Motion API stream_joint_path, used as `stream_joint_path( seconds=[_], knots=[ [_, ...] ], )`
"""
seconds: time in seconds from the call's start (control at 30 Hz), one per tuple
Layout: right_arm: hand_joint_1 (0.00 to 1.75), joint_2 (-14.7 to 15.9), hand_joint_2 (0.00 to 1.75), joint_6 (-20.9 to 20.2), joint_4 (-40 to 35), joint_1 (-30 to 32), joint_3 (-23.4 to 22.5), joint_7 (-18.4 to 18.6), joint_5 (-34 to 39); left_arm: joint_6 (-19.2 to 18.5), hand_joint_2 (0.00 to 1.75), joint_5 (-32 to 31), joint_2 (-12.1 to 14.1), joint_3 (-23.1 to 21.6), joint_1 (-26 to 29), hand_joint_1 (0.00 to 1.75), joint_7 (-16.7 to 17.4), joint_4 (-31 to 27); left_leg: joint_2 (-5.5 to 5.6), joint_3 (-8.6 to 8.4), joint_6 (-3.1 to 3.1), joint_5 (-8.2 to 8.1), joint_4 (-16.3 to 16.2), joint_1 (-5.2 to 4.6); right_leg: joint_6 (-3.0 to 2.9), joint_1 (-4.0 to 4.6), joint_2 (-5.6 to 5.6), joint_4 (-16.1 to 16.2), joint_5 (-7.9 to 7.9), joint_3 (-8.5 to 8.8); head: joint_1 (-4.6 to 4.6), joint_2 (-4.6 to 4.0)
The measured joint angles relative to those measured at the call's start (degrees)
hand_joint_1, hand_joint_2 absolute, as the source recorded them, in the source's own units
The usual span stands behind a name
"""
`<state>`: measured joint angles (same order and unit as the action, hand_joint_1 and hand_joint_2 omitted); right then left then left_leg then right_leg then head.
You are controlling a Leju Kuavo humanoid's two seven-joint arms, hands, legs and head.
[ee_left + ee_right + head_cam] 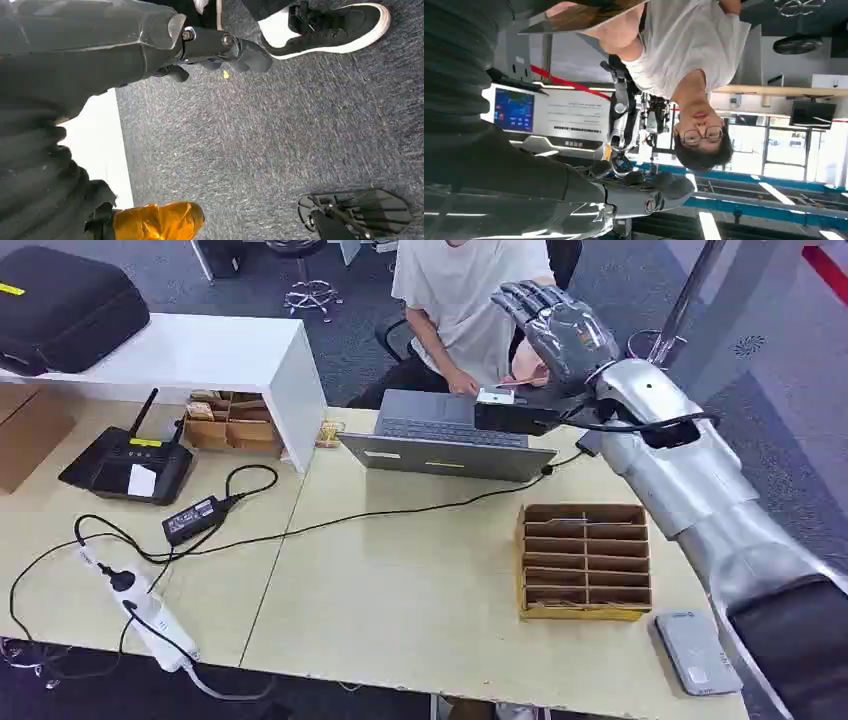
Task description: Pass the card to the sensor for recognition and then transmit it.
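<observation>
**Right hand.** The right hand (556,328) is raised with its fingers (528,298) extended and apart. No card lies between them in the head view or the right wrist view, so the hand is judged empty.

**Card.** The brown-gold card is just below the fingertips on the side toward the laptop (440,440). Whether the person holds it or it rests on the dark block there cannot be told.

**Handling.**
- Expect the card to be very light, thin, stiff and smooth-faced.
- It will slide between hard fingers under a loose pinch, and it will flex if squeezed across its flat.
- Take it by one short end, thumb on one face and a finger on the other. This leaves most of the face free to present.

**Further out.**
- The slotted cardboard tray (585,560) sits well back from the fingers, toward the robot.
- A flat grey pad (697,651) lies beyond the tray at the table's (420,620) near corner. This is possibly the sensor, but that is not confirmed.

**Left hand.** The left hand (220,47) hangs over grey carpet, fingers loosely extended and holding nothing.
</observation>
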<state>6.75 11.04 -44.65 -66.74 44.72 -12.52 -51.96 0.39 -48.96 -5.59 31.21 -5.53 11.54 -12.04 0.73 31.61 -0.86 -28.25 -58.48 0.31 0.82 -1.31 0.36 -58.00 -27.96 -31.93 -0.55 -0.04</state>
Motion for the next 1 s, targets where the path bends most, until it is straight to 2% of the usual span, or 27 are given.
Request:
stream_joint_path(
  seconds=[0.07,0.1,0.23,0.37,0.5,0.53,0.57,0.6,1.0],
  knots=[
    [0.0,-0.1,1.75,0.1,0.1,0.0,0.0,-0.1,0.5,0.0,1.75,0.0,0.0,0.0,0.0,0.0,0.0,0.0,0.01,0.01,0.0,0.0,0.0,0.0,0.0,0.0,0.0,0.0,0.0,0.0,0.0,0.0],
    [1.75,-0.1,1.75,0.1,0.1,0.0,0.0,-0.1,0.9,0.0,1.75,-0.1,0.0,0.0,0.0,0.0,0.0,0.0,0.01,0.01,0.0,0.0,0.0,0.0,0.0,0.0,-0.01,0.0,0.0,0.0,0.02,0.0],
    [1.75,-0.1,1.75,0.1,0.1,0.0,0.0,-0.3,1.9,0.2,1.75,-0.7,0.0,0.0,0.0,0.0,-0.3,0.0,0.0,0.01,0.0,0.0,0.0,0.0,0.0,0.0,0.0,0.0,0.0,-0.01,0.02,0.0],
    [1.75,-0.1,1.75,0.7,0.0,0.1,-0.2,-0.7,3.1,2.4,1.75,-3.3,0.0,-0.4,-0.4,0.0,-5.8,0.0,0.01,0.04,0.0,0.0,-0.1,0.0,0.0,0.0,0.0,0.0,0.0,-0.06,0.02,0.0],
    [1.75,-0.1,1.75,0.7,-0.2,0.4,-0.5,-1.4,3.9,0.8,1.75,-3.7,-0.2,-1.3,-2.1,0.0,-8.6,0.0,-0.01,0.06,0.0,0.01,-0.1,0.0,-0.03,0.0,0.01,0.0,0.04,-0.06,0.02,0.0],
    [1.75,-0.1,1.75,0.7,-0.2,0.4,-0.5,-1.5,3.9,0.7,0.0,-3.6,-0.3,-1.4,-2.3,0.0,-8.8,0.0,-0.04,0.05,0.0,0.01,-0.1,0.0,-0.04,0.0,0.03,0.0,0.05,-0.06,0.02,0.0],
    [1.75,-0.1,1.75,0.7,-0.2,0.4,-0.5,-1.5,4.0,0.5,0.0,-3.2,-0.5,-1.4,-2.4,0.0,-9.1,0.0,-0.05,0.05,0.0,0.01,-0.1,0.0,-0.04,0.0,0.04,0.0,0.05,-0.07,0.0,0.0],
    [1.75,-0.1,1.75,0.7,-0.2,0.4,-0.5,-1.5,4.0,0.6,1.75,-3.0,-0.5,-1.4,-2.4,0.0,-9.6,0.0,-0.05,0.05,0.0,0.01,-0.1,0.0,-0.03,0.0,0.05,0.0,0.05,-0.08,0.02,0.0],
    [1.75,-0.1,1.75,0.5,-0.3,0.9,-0.6,-1.3,4.0,1.4,1.75,-2.1,-0.8,-1.4,-2.5,0.0,-11.2,0.0,-0.04,0.09,0.0,0.01,-0.1,0.0,-0.03,0.0,0.04,0.0,0.05,-0.11,0.02,0.0]
  ],
)
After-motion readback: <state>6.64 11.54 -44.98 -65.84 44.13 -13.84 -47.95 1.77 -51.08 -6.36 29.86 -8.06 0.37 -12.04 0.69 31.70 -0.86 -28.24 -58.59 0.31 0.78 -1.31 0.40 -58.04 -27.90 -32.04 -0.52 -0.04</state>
